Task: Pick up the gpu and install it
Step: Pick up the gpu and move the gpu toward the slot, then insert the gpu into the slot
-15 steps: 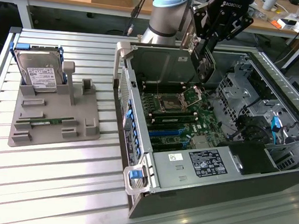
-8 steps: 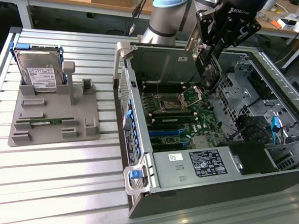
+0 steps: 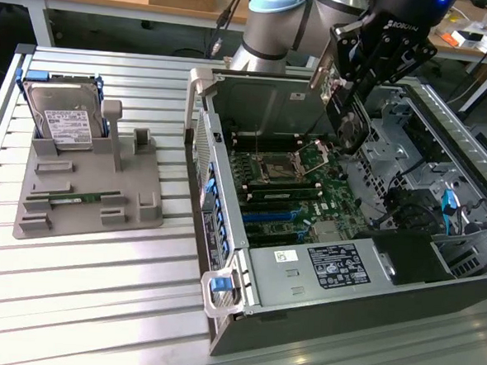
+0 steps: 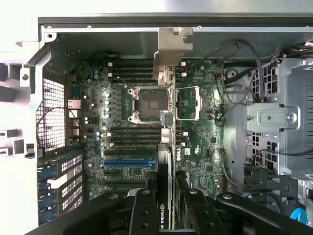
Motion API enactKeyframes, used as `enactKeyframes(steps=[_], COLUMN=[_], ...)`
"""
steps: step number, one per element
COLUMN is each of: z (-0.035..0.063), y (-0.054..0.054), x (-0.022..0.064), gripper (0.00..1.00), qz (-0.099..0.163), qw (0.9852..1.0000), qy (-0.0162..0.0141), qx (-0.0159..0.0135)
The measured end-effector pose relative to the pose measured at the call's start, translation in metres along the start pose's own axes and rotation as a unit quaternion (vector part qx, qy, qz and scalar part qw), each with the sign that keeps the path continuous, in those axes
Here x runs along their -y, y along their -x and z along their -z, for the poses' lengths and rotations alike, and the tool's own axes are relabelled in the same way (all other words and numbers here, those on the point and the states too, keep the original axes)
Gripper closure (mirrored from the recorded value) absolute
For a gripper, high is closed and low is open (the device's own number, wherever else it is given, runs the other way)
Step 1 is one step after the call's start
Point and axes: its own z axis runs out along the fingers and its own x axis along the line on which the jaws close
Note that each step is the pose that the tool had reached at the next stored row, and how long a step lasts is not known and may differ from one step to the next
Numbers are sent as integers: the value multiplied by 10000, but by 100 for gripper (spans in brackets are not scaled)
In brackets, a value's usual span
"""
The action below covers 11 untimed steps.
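We are looking at a ribbed metal table (image 3: 96, 298) carrying an open computer case (image 3: 257, 101), which lies on its side with the motherboard (image 3: 309, 195) facing up. The robot arm (image 3: 270, 19) is rising from behind the case's far wall. Beside the case, toward the exterior view's left and apart from it, a grey holder (image 3: 142, 218) is sitting on the table. A silver hard drive (image 3: 65, 122) with a white label is leaning upright in the holder's corner farthest from the case. A slim green memory stick (image 3: 73, 198) is lying in a slot of the same holder.

Above the case's open interior, the tool (image 3: 346, 88) is hanging with its black fingers (image 4: 144, 210) clamped on the gpu (image 3: 352, 127), one finger on each flat face. The gpu is hanging on edge inside the case's outline, over the motherboard and clear of it, near the CPU socket (image 3: 279, 166).

In the wrist view we are seeing the gpu (image 4: 168, 161) edge-on as a thin dark board. Its long silver metal bracket (image 4: 168, 54) is reaching toward the case's far wall, and a green logo with white lettering is showing on its black face between the fingers. Its line is crossing the motherboard (image 4: 195, 137) just beside the CPU socket (image 4: 149, 104).
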Motion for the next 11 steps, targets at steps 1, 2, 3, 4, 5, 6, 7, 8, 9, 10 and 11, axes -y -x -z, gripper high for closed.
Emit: enactKeyframes(steps=[1, 2, 3, 4, 5, 6, 7, 8, 9, 10, 11], z=[0, 0, 1, 1, 1, 1, 1, 1, 1, 1, 1], y=[11, 14, 14, 14, 14, 14, 14, 14, 14, 14, 14], x=[14, 15, 16, 16, 16, 16, 16, 16, 16, 16, 16], gripper=[74, 74, 74, 74, 74, 74, 74, 74, 74, 74, 74], qz=[0, -1, 0, 0, 0, 0, 0, 0, 0, 0, 0], qw=[10000, 10000, 10000, 10000, 10000, 10000, 10000, 10000, 10000, 10000, 10000], qy=[0, 0, 0, 0, 0, 0, 0, 0, 0, 0, 0], qx=[0, 0, 0, 0, 0, 0, 0, 0, 0, 0, 0])
